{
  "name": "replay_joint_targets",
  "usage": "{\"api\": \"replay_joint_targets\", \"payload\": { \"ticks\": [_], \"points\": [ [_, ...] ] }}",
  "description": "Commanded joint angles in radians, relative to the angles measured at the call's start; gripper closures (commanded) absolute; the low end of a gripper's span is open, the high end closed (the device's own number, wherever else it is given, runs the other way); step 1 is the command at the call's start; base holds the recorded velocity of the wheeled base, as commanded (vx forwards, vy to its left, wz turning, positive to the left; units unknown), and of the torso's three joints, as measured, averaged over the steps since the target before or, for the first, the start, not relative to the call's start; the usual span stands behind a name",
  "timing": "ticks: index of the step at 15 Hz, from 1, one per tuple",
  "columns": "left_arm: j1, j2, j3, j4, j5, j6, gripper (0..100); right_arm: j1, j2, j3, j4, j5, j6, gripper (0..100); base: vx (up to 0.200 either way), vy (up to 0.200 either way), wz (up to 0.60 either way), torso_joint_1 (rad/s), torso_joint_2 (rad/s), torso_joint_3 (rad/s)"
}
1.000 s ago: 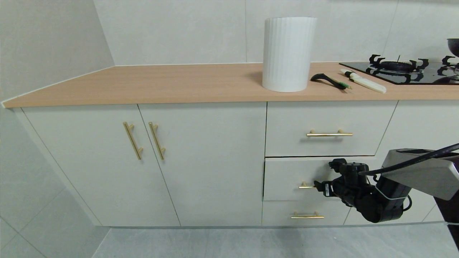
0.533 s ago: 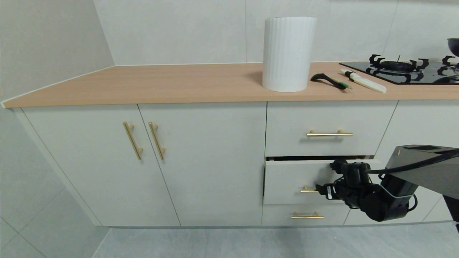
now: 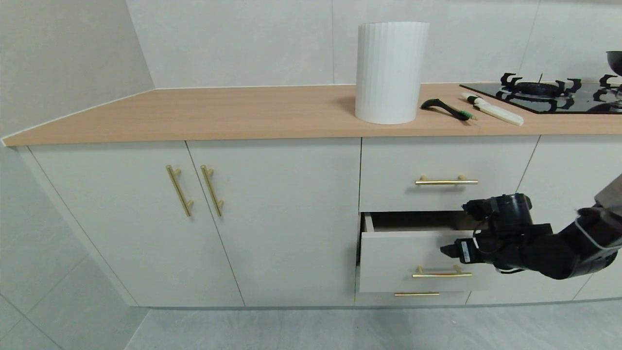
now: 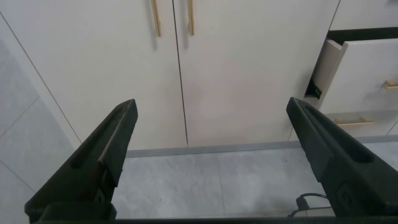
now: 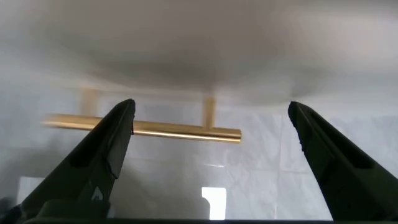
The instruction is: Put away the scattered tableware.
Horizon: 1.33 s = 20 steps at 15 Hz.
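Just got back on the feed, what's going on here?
The middle drawer stands partly open. The right gripper is open in front of the drawer face, just above its gold handle, not gripping it. The left gripper hangs open and empty, low by the cabinet doors. A black utensil and a white utensil lie on the countertop beside the white ribbed container, not yet put away.

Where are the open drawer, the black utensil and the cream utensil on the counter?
open drawer (image 3: pixel 403 253), head view, front panel above its handle.
black utensil (image 3: pixel 446 109), head view, middle of its handle.
cream utensil (image 3: pixel 493 110), head view, middle of its length.
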Motion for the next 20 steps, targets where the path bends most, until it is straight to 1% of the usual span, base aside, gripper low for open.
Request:
{"api": "replay_joint_targets", "payload": {
  "ticks": [1, 3, 5, 6, 9, 11, 15, 16, 20],
  "points": [
    [0.000, 0.000, -0.001, 0.001, 0.000, 0.000, 0, 0.024, -0.161, 0.018, 0.003, 0.005, 0.024, 0, 0.000, 0.000, 0.00, 0.000, 0.00, 0.000],
    [0.000, 0.000, 0.000, 0.001, 0.000, 0.000, 0, 0.050, -0.159, 0.018, -0.012, 0.001, 0.033, 0, 0.000, 0.000, 0.00, 0.000, 0.00, 0.000],
    [0.000, 0.000, 0.000, 0.000, 0.000, 0.000, 0, 0.058, -0.122, 0.023, -0.070, -0.002, 0.052, 0, 0.000, 0.000, 0.00, 0.000, 0.00, 0.000],
    [0.000, 0.000, 0.000, 0.000, 0.000, 0.000, 0, 0.058, -0.067, 0.026, -0.148, -0.019, 0.055, 0, 0.000, 0.000, 0.00, 0.000, 0.00, 0.000],
    [0.000, 0.000, 0.000, 0.001, 0.000, 0.000, 0, 0.061, 0.057, 0.020, -0.294, -0.065, 0.055, 0, 0.000, 0.000, 0.00, 0.000, 0.00, 0.000],
    [0.000, 0.000, 0.000, 0.001, 0.000, 0.000, 0, 0.070, 0.115, 0.018, -0.386, -0.076, 0.053, 0, 0.000, 0.000, 0.00, 0.000, 0.00, 0.000],
    [0.000, 0.000, 0.000, 0.001, 0.000, 0.000, 0, 0.081, 0.198, -0.002, -0.475, -0.079, 0.056, 0, 0.000, 0.000, 0.00, 0.000, 0.00, 0.000],
    [0.000, 0.000, 0.000, 0.000, 0.000, 0.000, 0, 0.087, 0.218, -0.003, -0.500, -0.094, 0.055, 0, 0.000, 0.000, 0.00, 0.000, 0.00, 0.000],
    [0.000, 0.000, 0.000, 0.001, 0.000, 0.000, 0, 0.087, 0.221, -0.002, -0.507, -0.102, 0.055, 0, 0.000, 0.000, 0.00, 0.000, 0.00, 0.000]
  ]
}}
